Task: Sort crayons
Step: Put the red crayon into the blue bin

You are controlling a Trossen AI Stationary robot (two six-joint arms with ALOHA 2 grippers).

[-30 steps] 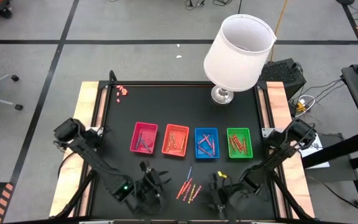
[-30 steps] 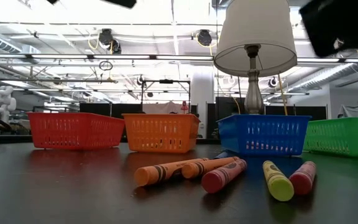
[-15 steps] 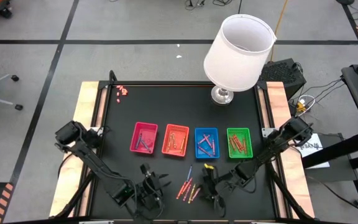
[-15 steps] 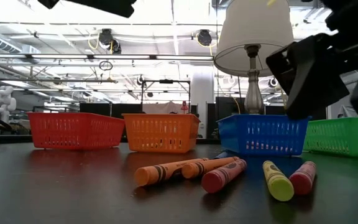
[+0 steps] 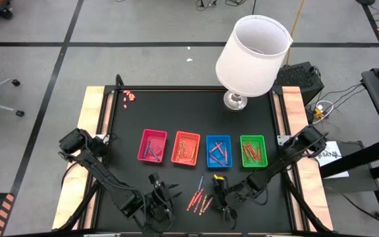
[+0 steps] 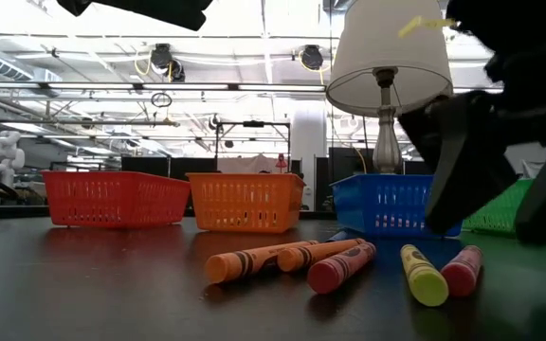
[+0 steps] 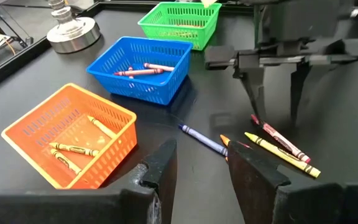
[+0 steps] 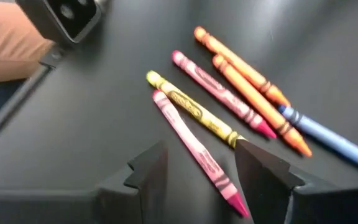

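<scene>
1. You are looking at a black table [image 5: 127, 125] with four small baskets in a row: a red basket [image 5: 152, 145], an orange basket [image 5: 185, 148], a blue basket [image 5: 218, 151] and a green basket [image 5: 253, 151], from left to right.
2. Sorted crayons are already lying inside each basket; the orange basket is holding yellow-orange ones and the blue basket is holding pink-red ones.
3. The loose crayons [image 5: 200, 195] are lying on the table near the front edge, just in front of the orange and blue baskets. They are an orange pair [image 8: 247, 81], a pink crayon [image 8: 219, 94], a yellow crayon [image 8: 191, 107], another pink crayon [image 8: 194, 149] and a blue crayon [image 7: 202, 138].
4. Your right gripper [image 5: 221, 197] is hanging just above the table, just right of the loose crayons. Its fingers are standing apart and are holding nothing.
5. Your left gripper [image 5: 161, 199] is waiting near the front edge, left of the loose crayons. Its fingers are also standing apart and empty.
6. A lamp with a white shade [image 5: 252, 54] is standing at the far right of the table.
7. A small cluster of pink-red bits [image 5: 129, 96] is lying at the far left corner.
</scene>
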